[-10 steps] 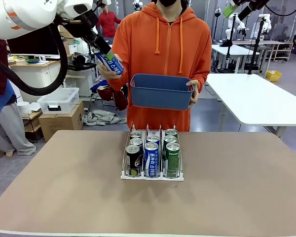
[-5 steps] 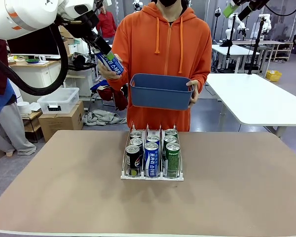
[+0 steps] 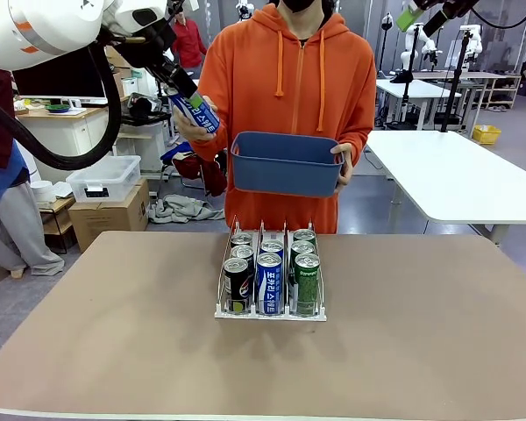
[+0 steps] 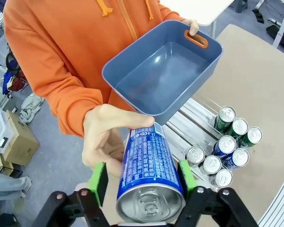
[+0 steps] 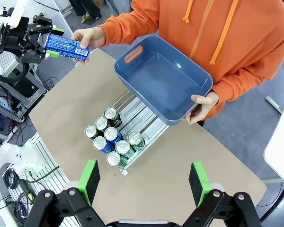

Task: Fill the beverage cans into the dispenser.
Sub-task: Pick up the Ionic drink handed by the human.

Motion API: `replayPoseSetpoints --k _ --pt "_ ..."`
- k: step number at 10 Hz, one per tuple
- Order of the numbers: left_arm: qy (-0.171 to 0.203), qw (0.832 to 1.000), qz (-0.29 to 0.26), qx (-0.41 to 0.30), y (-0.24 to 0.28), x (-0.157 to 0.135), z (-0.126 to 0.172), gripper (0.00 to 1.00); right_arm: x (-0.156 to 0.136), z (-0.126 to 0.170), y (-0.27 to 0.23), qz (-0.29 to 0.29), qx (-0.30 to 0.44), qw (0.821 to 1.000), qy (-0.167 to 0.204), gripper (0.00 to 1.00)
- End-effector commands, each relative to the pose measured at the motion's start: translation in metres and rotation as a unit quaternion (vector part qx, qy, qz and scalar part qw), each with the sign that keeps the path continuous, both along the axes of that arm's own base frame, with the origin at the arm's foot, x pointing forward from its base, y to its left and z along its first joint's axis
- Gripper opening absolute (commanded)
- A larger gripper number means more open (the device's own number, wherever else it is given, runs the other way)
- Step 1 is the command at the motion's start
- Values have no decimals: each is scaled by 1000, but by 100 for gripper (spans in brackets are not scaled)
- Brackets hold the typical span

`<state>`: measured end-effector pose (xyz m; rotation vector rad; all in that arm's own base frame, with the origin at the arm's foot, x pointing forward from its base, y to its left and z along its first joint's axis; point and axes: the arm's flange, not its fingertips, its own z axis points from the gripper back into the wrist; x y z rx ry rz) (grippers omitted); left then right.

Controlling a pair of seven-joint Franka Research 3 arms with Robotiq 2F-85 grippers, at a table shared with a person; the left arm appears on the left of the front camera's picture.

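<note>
I am taking a blue-and-white can [image 4: 149, 165] from the person's hand [image 4: 106, 137], up high on the far left, above the floor and past the desk's far edge. My left claw [image 4: 144, 182] has its green pads on both sides of the can, close to the silver top, but I cannot tell if the squeeze is firm. The person's thumb and fingers are wrapped around the other end of the can.

To do this step well, I think I should close all the way on the can and wait until the hand lets go. Then I should pull away slowly and straight, so the can does not twist in the pads. After that the can should go into the dispenser [image 3: 270, 309], which sits in the middle of the desk [image 3: 114, 351]. It has three lanes with three cans each, but only two in the middle one: black cans [image 3: 237, 282] on the left, blue ones in the middle, green ones [image 3: 307, 281] on the right. The blue lane in the middle looks like the right place for it, at the far end, where the rack looks free.

My right claw [image 5: 144, 182] hangs high over the desk with its pads wide apart and nothing between them.

The person holds an empty blue tub [image 3: 286, 162] in the other hand.

The can I am taking has small white print on blue, too tiny to read. The front blue can [image 3: 269, 282] in the rack has big white Korean letters; I cannot read them for sure.
</note>
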<state>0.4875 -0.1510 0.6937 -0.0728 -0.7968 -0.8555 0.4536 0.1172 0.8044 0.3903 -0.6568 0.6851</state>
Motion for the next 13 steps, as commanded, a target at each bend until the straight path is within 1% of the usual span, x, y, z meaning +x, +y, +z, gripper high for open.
replayPoseSetpoints --k 1,2,3,4,5,6,9,10,11,12,13 --pt "12 1000 15 5 -1 -1 -3 59 -1 0 -1 1 -1 1000 1 100" --pt "13 1000 18 12 -1 -2 -3 41 -1 0 -1 1 -1 1000 1 100" --pt "17 1000 14 17 -1 -4 -2 39 -1 0 -1 1 -1 1000 1 100" --pt "18 1000 14 21 -1 -7 -1 21 -1 0 -1 1 -1 1000 1 100" --pt "16 999 18 25 -1 -10 1 19 -1 0 -1 1 -1 1000 1 100" --pt "16 999 25 24 1 -11 3 1 -1 0 -1 1 -1 1000 1 100" --pt "16 999 30 42 0 -13 7 0 -1 0 -1 1 -1 1000 1 100" --pt "12 998 30 45 0 -13 8 37 -1 0 -1 1 -1 1000 1 100" --pt "15 999 19 34 0 -12 9 37 -1 0 -1 1 -1 1000 1 100" --pt "13 1000 11 14 1 -12 11 17 -1 0 -1 1 -1 1000 1 100" --pt "23 999 26 21 0 -10 13 17 -1 0 -1 1 -1 1000 1 100"
